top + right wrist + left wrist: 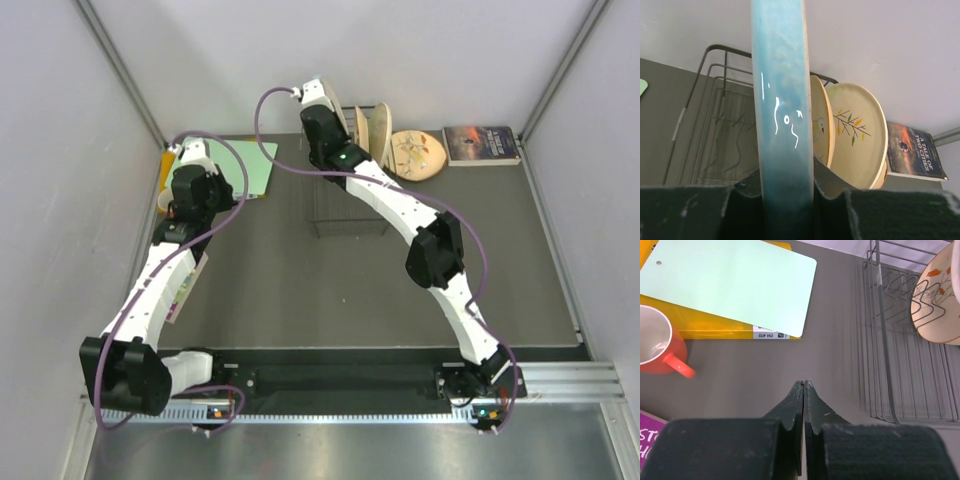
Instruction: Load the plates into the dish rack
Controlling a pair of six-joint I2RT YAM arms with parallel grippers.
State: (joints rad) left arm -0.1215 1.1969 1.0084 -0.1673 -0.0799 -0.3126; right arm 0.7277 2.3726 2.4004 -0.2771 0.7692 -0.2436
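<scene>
Nearest me, the left gripper (804,385) hung over bare table with its jaws pressed together and nothing between them. A red mug (660,345) and a green folder (730,285) lay off to its left, and the dish rack (905,370) to its right.

Farther in, the right gripper (785,185) was clamped on the rim of the light blue plate (782,100), holding it on edge and upright above the rack's wires. Just behind it a bird-patterned plate (821,130) stood on edge in the far end of the rack. Behind that a leaf-patterned plate (857,132) leaned back; I could not tell whether it sat in a slot. A book (915,152) lay beyond, by the wall.

By my reckoning the blue plate was the step in hand, carried over but not yet seated. The next move would call for lowering it straight down into a free slot just beside the bird-patterned plate, kept upright so the rims do not knock, and letting go only once the wires bear it.
</scene>
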